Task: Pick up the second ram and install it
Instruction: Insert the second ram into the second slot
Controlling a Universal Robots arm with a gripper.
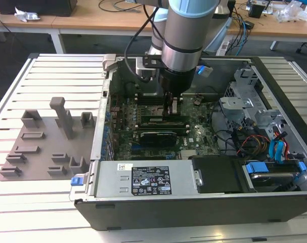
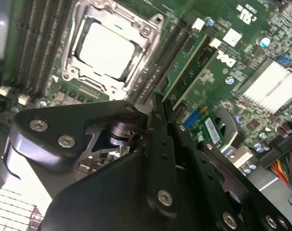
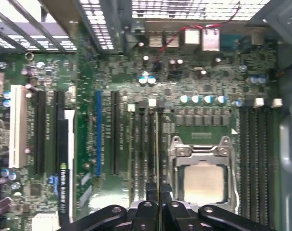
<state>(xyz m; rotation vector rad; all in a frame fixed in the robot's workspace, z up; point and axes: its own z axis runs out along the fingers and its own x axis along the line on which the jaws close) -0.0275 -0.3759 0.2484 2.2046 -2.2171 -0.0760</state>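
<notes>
Between tool [image 3: 158, 202] fingertips: second ram [image 3: 158, 149].

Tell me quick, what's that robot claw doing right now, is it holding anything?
Gripper: shut on the second ram, a thin green stick held on edge at the memory slots beside the CPU socket.

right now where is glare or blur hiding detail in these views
Second wrist view: the square metal CPU socket's lid glares nearly white, and the black gripper up close looks soft. First wrist view: the slatted metal table beyond the case blows out to white, while the long thin green ram stick, seen edge-on between the fingertips, stays readable. Exterior view: even light, no strong glare.
</notes>
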